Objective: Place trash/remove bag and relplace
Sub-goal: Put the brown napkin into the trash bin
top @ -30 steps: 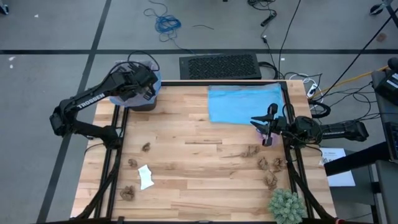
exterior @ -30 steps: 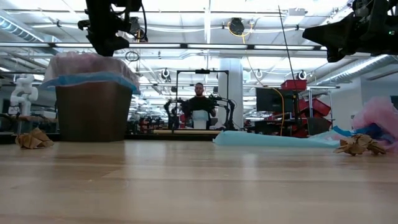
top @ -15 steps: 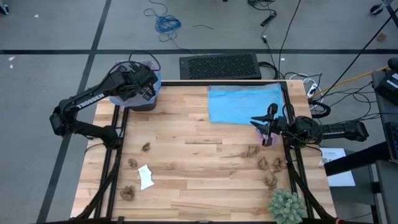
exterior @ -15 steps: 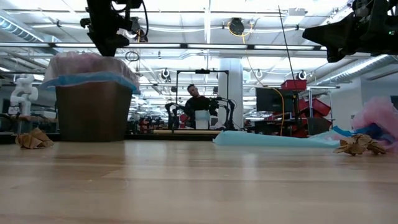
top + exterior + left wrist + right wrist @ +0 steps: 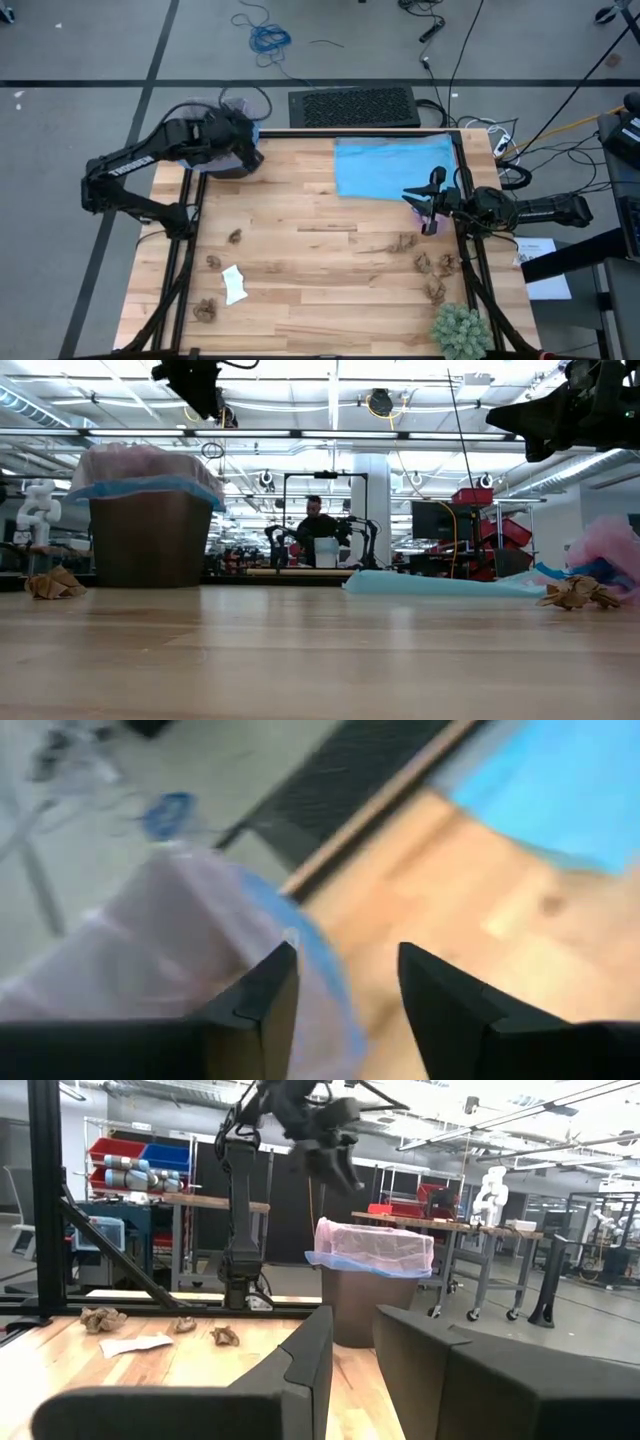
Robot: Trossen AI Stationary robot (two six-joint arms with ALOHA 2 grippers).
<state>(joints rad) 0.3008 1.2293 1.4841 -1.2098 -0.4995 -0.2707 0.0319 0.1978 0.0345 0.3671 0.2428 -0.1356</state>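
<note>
The brown bin (image 5: 150, 540) stands at the table's far left corner, lined with the lavender-pink bag (image 5: 140, 465) whose rim folds over a blue edge. My left gripper (image 5: 348, 990) hangs open above the bin's right rim (image 5: 250, 152), high over it in the low view (image 5: 200, 388), holding nothing. Trash lies on the table: brown wads (image 5: 235, 237) and a white scrap (image 5: 233, 283) at the near left, more wads (image 5: 436, 265) at the near right. My right gripper (image 5: 352, 1350) waits level at the right edge (image 5: 420, 203), narrowly open, with nothing between its fingers.
A light blue plastic bag (image 5: 395, 165) lies flat at the far right. A crumpled pink plastic heap (image 5: 605, 550) sits below the right gripper. A green spiky plant (image 5: 460, 330) stands at the near right corner. A person (image 5: 318, 530) sits far behind the table.
My left gripper has risen from just over the bin's mouth and swung toward the table's right, tipping more toward level. The bin and its bag have stayed as they were.
</note>
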